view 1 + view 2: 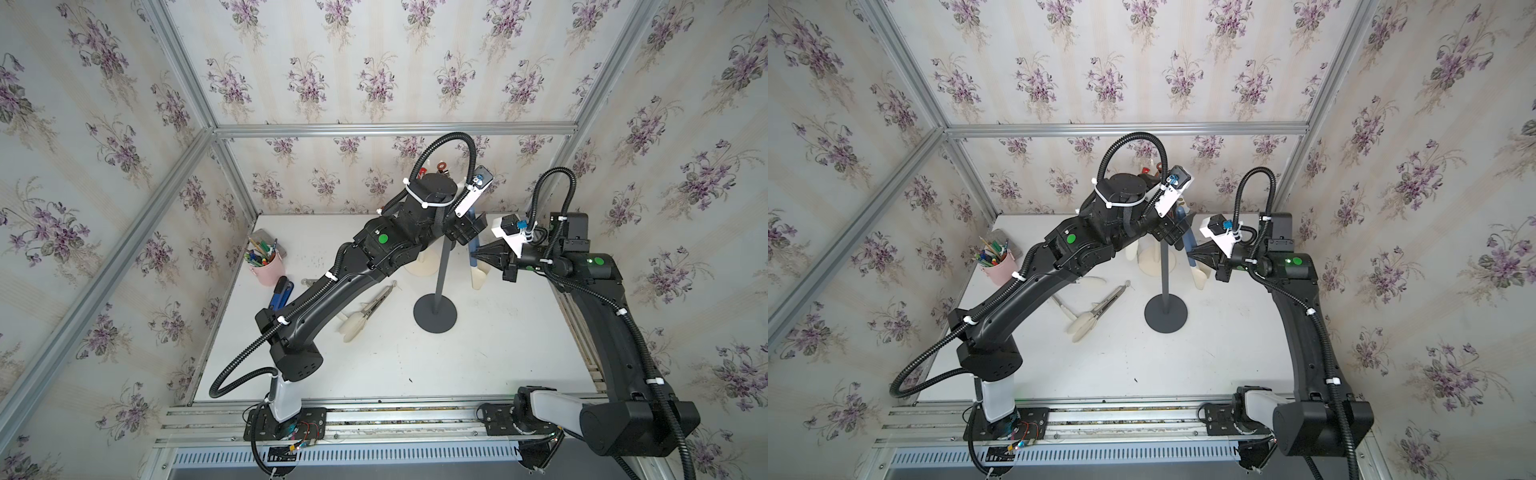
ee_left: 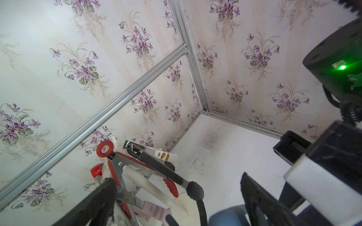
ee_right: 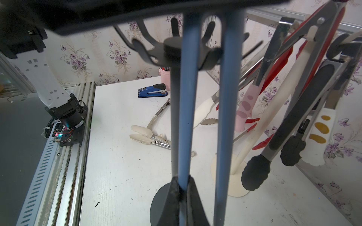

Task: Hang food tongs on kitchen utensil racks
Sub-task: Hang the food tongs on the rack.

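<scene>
Right wrist view: the right gripper [image 3: 181, 185] is clamped on one arm of the blue-handled steel tongs [image 3: 189, 97] — upright, just beside the dark grey pole rack [image 3: 174, 117]. In a top view, right of centre, the left gripper [image 1: 469, 231] stands wide open.

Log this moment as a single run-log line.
left end effector: open | right end effector: shut on blue-handled steel tongs | dark grey pole rack: tongs alongside, hang unclear | cream-tipped steel tongs: lying on white table
</scene>
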### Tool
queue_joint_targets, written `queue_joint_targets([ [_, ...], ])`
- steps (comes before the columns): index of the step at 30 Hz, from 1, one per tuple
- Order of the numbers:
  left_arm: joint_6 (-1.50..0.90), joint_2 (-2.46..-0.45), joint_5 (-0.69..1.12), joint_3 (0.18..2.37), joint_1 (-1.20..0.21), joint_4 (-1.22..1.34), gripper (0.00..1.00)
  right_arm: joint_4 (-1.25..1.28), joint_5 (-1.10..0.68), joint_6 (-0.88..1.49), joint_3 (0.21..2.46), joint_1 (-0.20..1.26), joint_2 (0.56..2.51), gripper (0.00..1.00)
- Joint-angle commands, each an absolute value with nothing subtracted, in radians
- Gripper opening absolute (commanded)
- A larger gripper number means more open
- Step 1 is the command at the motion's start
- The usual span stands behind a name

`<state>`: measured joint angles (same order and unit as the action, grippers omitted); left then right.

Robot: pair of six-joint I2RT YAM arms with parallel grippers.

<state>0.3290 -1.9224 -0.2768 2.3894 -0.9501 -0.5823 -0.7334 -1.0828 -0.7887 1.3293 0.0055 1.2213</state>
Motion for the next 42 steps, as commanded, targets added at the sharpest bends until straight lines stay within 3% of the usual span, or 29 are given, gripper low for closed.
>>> queue_joint_targets([
  [1, 0.313, -1.906, -0.270, 2.385, -0.945, -0.569, 0.99, -0.707, -1.111, -0.833, 1.323, 0.006, 1.204, 0.00],
  [42, 0.232, -1.800, -0.261, 2.236, -0.945, -0.569, 0.99, -0.480, -1.186, -0.670, 1.138, 0.014, 1.092, 0.00],
])
